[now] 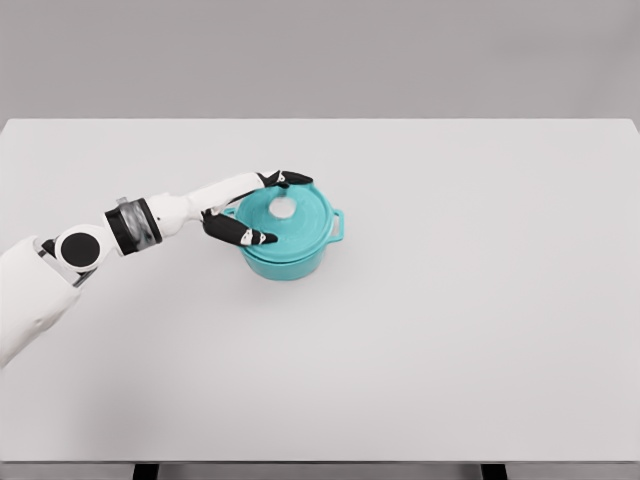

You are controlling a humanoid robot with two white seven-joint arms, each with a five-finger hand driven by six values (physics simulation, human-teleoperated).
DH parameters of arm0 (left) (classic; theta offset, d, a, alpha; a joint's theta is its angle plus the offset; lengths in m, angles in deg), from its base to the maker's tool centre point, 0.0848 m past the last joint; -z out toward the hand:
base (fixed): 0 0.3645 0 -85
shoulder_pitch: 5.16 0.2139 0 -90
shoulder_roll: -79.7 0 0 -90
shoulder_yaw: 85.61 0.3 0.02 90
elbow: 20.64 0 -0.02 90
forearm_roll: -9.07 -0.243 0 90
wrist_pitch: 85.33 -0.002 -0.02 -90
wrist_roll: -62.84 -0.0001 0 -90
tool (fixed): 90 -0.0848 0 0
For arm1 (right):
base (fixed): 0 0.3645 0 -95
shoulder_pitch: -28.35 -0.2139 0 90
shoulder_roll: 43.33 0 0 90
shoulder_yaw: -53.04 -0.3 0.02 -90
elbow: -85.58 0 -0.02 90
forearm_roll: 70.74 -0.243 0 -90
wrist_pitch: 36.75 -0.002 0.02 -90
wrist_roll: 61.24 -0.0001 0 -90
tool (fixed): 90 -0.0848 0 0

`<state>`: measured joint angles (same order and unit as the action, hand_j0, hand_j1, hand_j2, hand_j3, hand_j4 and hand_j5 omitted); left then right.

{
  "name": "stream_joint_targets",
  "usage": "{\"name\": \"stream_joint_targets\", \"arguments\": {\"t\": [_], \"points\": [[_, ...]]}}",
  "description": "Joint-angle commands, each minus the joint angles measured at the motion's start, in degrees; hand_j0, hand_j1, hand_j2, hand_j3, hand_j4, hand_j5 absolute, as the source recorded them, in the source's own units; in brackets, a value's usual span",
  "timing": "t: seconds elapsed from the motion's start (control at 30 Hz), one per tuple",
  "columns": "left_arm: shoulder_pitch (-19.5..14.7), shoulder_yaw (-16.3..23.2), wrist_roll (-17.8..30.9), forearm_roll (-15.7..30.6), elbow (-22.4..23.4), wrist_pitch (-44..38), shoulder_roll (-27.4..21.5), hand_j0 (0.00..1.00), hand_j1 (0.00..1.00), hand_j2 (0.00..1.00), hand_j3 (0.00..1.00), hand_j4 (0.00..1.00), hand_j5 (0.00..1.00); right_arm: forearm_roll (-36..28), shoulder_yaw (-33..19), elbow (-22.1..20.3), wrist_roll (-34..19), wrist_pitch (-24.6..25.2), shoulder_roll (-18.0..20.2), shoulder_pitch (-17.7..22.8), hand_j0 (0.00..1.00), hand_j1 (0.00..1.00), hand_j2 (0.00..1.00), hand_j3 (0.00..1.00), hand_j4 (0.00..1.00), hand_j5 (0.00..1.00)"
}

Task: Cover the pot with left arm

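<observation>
Teal pot (290, 250) | teal lid (300, 222) on, white knob (284, 208) | left robot hand (250, 208) open over lid

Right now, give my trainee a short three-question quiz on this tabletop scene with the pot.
1. True or false: the round teal lid lies on the white table, beside the teal two-handled pot.
2. Which hand is at the lid: A) left hand B) right hand?
3. What colour is the lid's knob?

Key: 1 false, it sits on the pot. 2 A. 3 white.
</observation>
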<state>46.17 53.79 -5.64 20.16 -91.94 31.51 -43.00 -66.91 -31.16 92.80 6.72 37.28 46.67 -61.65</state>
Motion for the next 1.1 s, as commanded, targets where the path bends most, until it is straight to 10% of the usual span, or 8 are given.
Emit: {"name": "stream_joint_targets", "arguments": {"t": [0.0,0.67,0.83,1.07], "points": [[0.0,-0.1,0.01,0.24,-0.15,0.05,-0.09,1.0,1.0,1.0,1.0,1.0,1.0,0.04,-0.01,-0.02,-0.02,-0.03,0.0,0.0,1.0,1.0,1.0,1.0,1.0,1.0],[-2.99,-0.19,0.8,7.53,-2.35,0.49,-3.16,1.0,1.0,1.0,1.0,1.0,1.0,0.04,-0.01,0.07,-0.02,-0.03,0.0,0.0,1.0,1.0,1.0,1.0,1.0,1.0],[-2.64,-1.15,3.53,10.08,-13.24,1.98,-20.38,1.0,1.0,1.0,1.0,1.0,1.0,0.04,-0.01,-0.02,-0.02,-0.03,0.0,0.0,1.0,1.0,1.0,1.0,1.0,1.0],[6.33,-8.36,3.53,10.0,-13.6,8.16,-26.01,1.0,1.0,1.0,1.0,1.0,1.0,0.04,-0.01,-0.02,-0.02,-0.03,0.0,0.0,1.0,1.0,1.0,1.0,1.0,1.0]]}}
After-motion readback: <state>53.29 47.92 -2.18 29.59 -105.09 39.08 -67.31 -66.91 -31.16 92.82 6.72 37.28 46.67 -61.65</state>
